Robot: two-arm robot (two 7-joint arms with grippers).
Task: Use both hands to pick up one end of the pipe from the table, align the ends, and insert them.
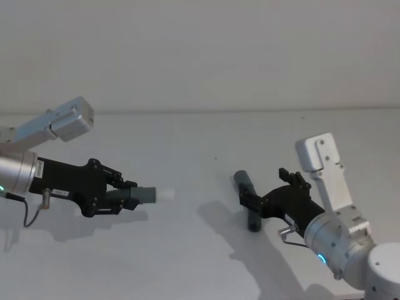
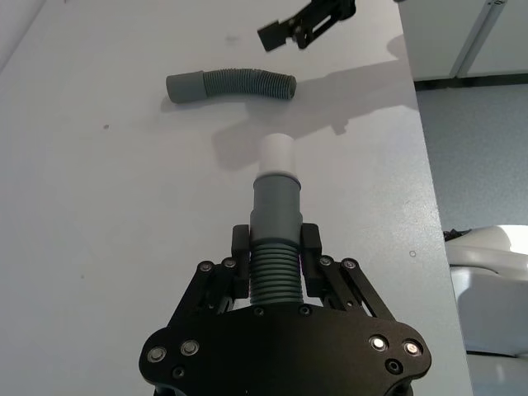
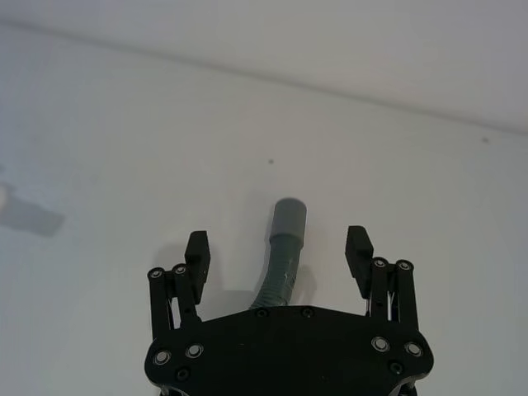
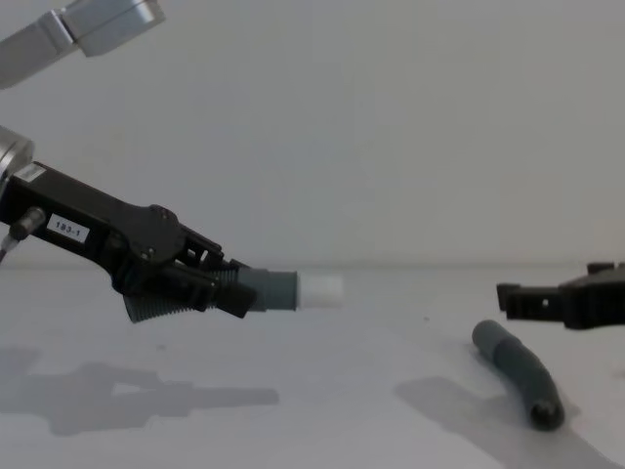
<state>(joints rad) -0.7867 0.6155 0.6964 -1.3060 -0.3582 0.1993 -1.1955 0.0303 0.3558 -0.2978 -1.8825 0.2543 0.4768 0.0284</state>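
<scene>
White matte desk (image 1: 206,137) spreads under everything I can see. My left tool (image 1: 128,195) is held up off it on the left side, clamped on the ribbed part of one hose piece (image 2: 275,272), its fingers (image 2: 309,246) tight against either flank. That piece sticks out past the fingertips toward the right, roughly level, with its smooth grey cuff (image 4: 275,290) and then the narrower white tip (image 4: 322,290) leading. It is clear of the desk, its shadow lying below it.

My right tool (image 3: 278,246) sits low on the right side with its fingers spread wide, hanging just over the second hose piece (image 4: 518,376); in the chest view it is not touching it. This second hose piece lies flat on the desk, gently curved, and from the right wrist it runs between the spread fingers with its socket cuff (image 3: 289,219) pointing away from the palm. The two pieces are well apart.

A small white label (image 4: 67,229) on the left tool's body reads 193-1, as best I can make out.
</scene>
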